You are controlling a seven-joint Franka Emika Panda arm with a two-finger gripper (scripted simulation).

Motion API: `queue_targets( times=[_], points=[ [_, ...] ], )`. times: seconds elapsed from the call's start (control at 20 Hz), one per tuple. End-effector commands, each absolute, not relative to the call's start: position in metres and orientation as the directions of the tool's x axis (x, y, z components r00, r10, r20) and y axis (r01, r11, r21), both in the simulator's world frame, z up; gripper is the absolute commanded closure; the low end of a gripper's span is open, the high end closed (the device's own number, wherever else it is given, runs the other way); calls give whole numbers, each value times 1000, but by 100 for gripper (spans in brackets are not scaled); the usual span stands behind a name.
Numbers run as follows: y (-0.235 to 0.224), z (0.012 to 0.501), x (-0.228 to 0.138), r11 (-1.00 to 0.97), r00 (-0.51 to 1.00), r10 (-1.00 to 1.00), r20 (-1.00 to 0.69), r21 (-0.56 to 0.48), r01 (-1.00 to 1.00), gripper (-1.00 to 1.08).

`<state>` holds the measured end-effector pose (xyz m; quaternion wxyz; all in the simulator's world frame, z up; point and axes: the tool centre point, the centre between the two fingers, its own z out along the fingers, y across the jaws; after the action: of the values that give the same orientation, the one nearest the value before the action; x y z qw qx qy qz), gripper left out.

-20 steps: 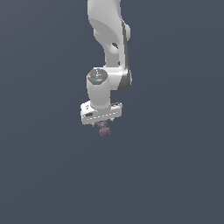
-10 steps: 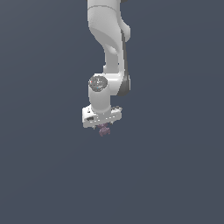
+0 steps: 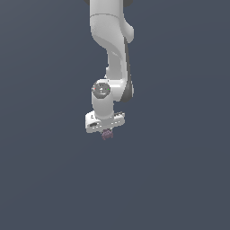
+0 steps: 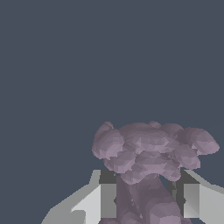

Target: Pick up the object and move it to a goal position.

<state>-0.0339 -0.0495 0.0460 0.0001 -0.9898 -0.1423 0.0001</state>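
Fingers (image 4: pixel 192 200) clamp the mauve object (image 4: pixel 151 151) against plain grey backdrop (image 3: pixel 45 179).

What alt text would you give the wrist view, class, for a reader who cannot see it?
A lumpy mauve-pink object with dull purple patches sits between the two pale fingers of the gripper, which close against its lower part. Behind it is only a plain dark blue-grey background.
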Motion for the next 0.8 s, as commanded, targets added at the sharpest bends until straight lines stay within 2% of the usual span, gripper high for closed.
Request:
queue_targets(
  times=[0.0, 0.75],
  points=[
    [-50, 46, -34, -960, 960, 282, 0, 0, 282, 108],
    [-42, 59, -39, -959, 959, 282, 0, 0, 282, 108]
  ],
)
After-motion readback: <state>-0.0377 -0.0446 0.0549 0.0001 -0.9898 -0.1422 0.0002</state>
